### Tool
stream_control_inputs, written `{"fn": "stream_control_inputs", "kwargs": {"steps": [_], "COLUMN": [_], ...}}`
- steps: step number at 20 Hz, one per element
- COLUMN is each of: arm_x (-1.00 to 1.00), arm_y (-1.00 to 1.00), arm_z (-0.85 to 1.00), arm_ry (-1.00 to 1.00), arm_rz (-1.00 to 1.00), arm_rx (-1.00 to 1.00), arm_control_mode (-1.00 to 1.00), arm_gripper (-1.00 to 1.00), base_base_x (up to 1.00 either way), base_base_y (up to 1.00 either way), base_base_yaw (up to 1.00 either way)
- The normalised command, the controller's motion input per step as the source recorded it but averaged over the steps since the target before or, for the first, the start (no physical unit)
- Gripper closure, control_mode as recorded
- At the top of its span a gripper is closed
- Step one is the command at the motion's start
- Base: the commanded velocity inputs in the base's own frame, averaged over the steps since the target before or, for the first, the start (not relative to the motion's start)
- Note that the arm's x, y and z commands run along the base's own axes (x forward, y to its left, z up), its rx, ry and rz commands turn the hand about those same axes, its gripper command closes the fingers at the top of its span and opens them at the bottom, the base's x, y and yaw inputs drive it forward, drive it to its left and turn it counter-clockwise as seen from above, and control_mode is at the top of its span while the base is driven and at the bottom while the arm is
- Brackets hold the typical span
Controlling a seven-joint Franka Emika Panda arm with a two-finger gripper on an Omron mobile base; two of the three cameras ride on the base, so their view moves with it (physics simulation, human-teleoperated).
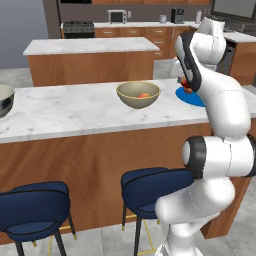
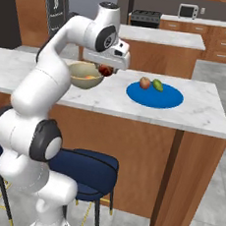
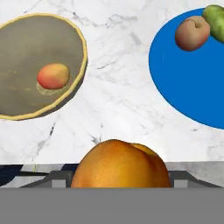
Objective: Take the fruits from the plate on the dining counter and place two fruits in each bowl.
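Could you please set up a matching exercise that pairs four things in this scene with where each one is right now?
Things:
1. orange-red fruit
2. large orange fruit
3. reddish apple
4. grey patterned bowl

Places:
A. on the blue plate, beside the green fruit
B. at the far left of the dining counter
C. inside the beige bowl
D. held in the pincer, above the counter between bowl and plate

Pairs: 1-C, 2-D, 3-A, 4-B
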Motion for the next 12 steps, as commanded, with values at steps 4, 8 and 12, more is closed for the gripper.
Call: {"fn": "stream_control_inputs", "kwargs": {"steps": [4, 8, 12], "arm_x": [0.36, 0.45, 0.5], "arm_y": [0.79, 0.75, 0.75], "arm_z": [0.23, 0.01, 0.0], "arm_ry": [0.1, 0.12, 0.04], "arm_rz": [0.0, 0.0, 0.0], "arm_rx": [-0.03, -0.05, -0.08], "arm_control_mode": [-1.0, -1.0, -1.0], "arm_gripper": [1.0, 1.0, 1.0], "base_base_x": [0.0, 0.0, 0.0], "base_base_y": [0.0, 0.0, 0.0], "base_base_yaw": [0.0, 0.0, 0.0]}}
